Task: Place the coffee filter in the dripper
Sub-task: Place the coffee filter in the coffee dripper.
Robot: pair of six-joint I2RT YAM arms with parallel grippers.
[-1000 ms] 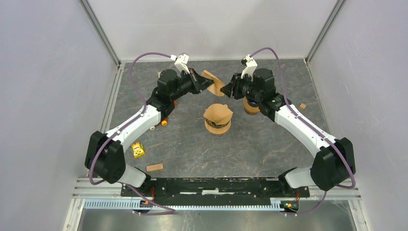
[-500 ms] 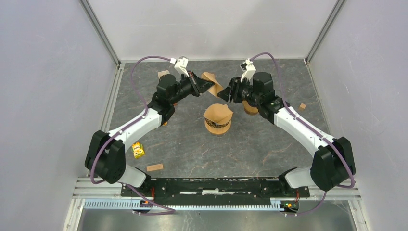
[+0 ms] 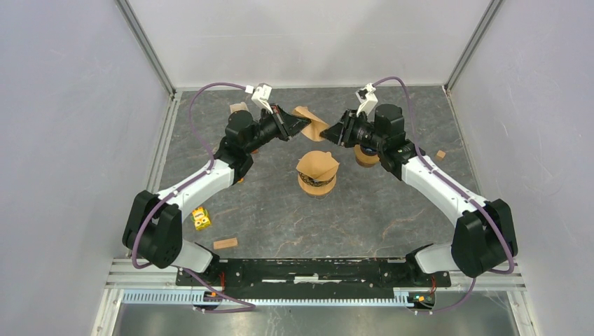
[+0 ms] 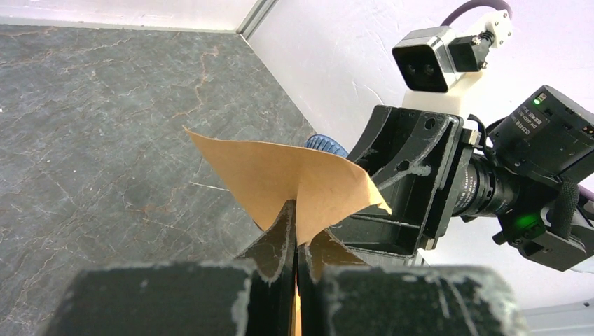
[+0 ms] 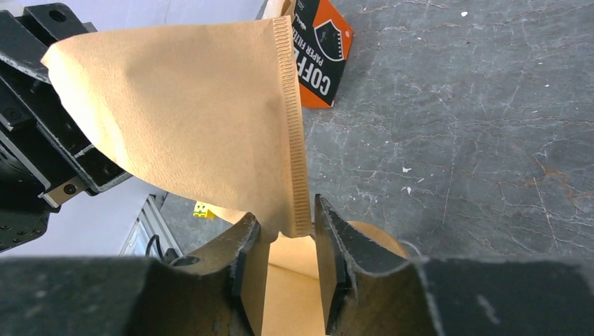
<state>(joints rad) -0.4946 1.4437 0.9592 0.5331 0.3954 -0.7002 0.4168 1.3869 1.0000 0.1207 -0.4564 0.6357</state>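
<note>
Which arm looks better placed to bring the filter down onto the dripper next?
Left, probably. The left gripper is shut on the coffee filter, holding it aloft just beyond the dripper. The right gripper only straddles the filter's crimped edge, jaws apart, without a grip.

Light: bright, even, diffuse, from overhead | Shadows: faint and soft on the tabletop (image 3: 280, 210) | Glare: none; walls (image 3: 63, 140) evenly lit | Focus: top view sharp; wrist views crisp on the filter (image 5: 182, 105), soft on the near bodies of left claw (image 4: 297, 231) and right claw (image 5: 284, 217) | Distortion: mild wide-angle stretch in wrist views
</note>
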